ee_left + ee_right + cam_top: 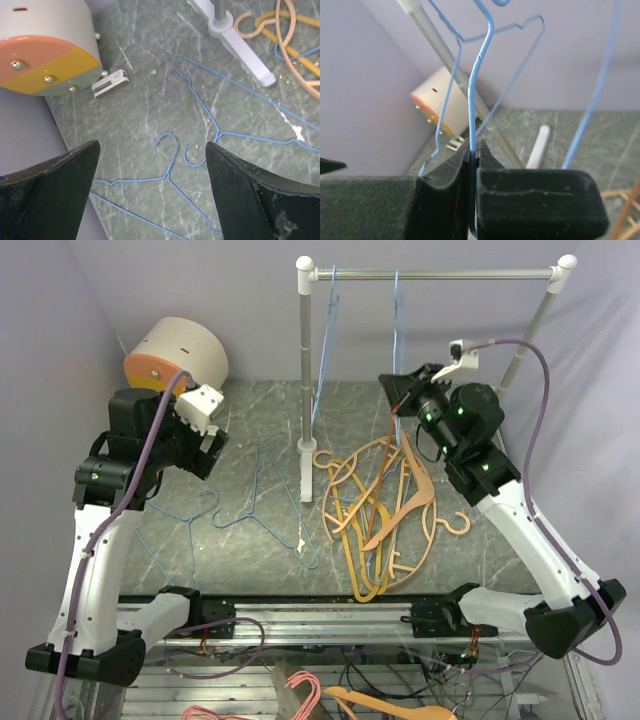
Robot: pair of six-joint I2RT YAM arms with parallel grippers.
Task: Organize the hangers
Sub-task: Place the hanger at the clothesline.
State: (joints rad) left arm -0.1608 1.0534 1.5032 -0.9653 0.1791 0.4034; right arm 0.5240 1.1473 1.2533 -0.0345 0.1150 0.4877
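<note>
Two light-blue wire hangers point(255, 495) lie on the table at the left; their hooks show in the left wrist view point(172, 150). My left gripper point(208, 440) hangs above them, open and empty point(152, 146). A pile of orange and tan hangers point(385, 515) lies right of the rack's post. One blue hanger point(325, 350) hangs at the left end of the rail point(440, 274). My right gripper point(402, 400) is shut on the wire of a second blue hanger point(396, 330) that hangs from the rail; the wire runs up between the pads point(472, 100).
A round white drum point(180, 352) with an orange and yellow face stands at the back left. The rack's post and foot point(305, 455) stand mid-table. A small white clip point(111, 83) lies by the drum. Pink hangers point(300, 690) lie below the table's front edge.
</note>
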